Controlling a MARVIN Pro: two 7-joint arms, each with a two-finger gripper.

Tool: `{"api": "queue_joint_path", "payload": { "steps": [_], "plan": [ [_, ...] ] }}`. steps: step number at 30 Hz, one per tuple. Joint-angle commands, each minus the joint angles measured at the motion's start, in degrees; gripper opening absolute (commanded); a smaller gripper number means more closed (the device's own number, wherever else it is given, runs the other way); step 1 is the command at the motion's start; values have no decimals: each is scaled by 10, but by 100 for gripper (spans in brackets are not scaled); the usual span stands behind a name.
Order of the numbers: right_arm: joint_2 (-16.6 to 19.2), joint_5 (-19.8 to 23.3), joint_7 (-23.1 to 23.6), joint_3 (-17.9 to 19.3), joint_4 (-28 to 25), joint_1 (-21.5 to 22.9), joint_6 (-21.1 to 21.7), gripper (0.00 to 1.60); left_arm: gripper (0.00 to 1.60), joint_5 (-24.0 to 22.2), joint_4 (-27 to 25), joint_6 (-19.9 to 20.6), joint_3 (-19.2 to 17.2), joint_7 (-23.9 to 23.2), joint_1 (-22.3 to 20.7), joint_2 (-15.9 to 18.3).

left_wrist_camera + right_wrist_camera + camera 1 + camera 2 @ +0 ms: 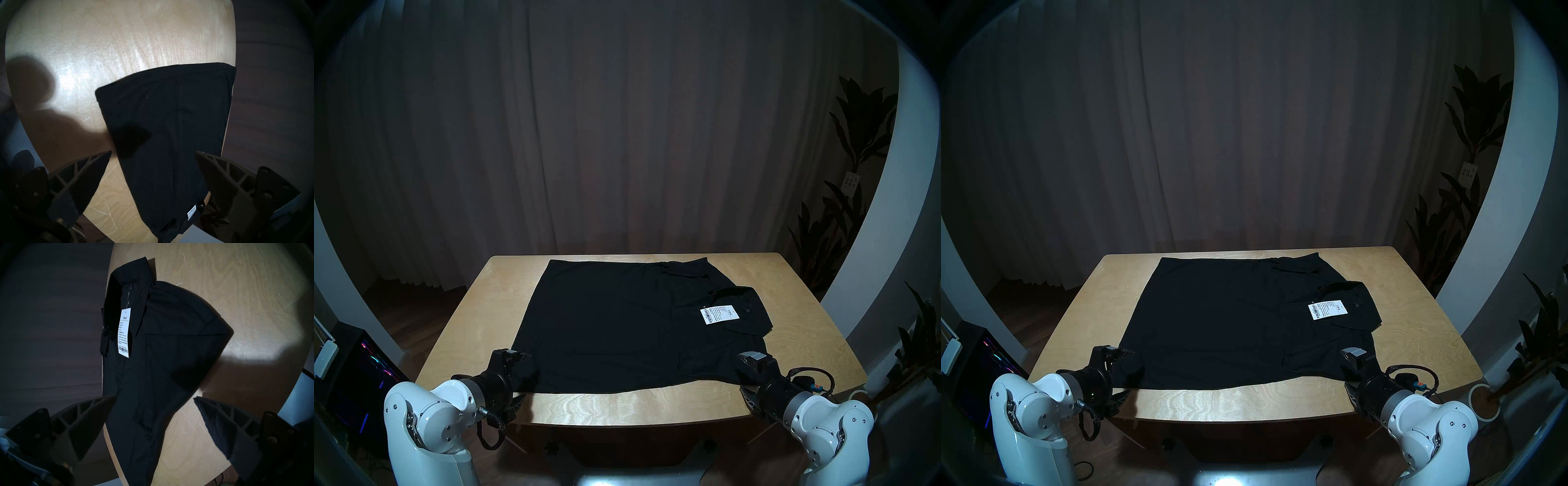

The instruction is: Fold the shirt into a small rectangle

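Both grippers (521, 375) (744, 372) gape, seemingly above shirt's (602, 325) near edge

Dim room: brown curtain (619, 118) behind a pale wooden table (806, 325), leafy plant (843, 203) beside it.

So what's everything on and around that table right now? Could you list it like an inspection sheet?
Surface: wooden table, bare around the cloth.
Job's things: black shirt spread flat, sleeves folded in, collar toward the right, white label on it.
Clutter: nothing seen.
Pincers: left pincer and right pincer both open, at the shirt's near corners, holding nothing.
Cables: black cable looped at right wrist.
Surroundings: curtain, plants.
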Motion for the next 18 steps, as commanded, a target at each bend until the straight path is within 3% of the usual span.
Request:
{"api": "queue_joint_path", "payload": {
  "steps": [1, 7, 18],
  "plan": [
    [7, 0, 20, 2, 3, 6, 3, 160, 160, 37, -10, 31, 2, -64, 13, -10],
    [15, -8, 25, -1, 20, 12, 0, 160, 160, 73, -18, 39, 5, -115, 24, -19],
    [10, -19, 25, -14, 33, 12, -12, 160, 160, 182, 28, 37, 19, -219, 31, -18]
  ]
}}
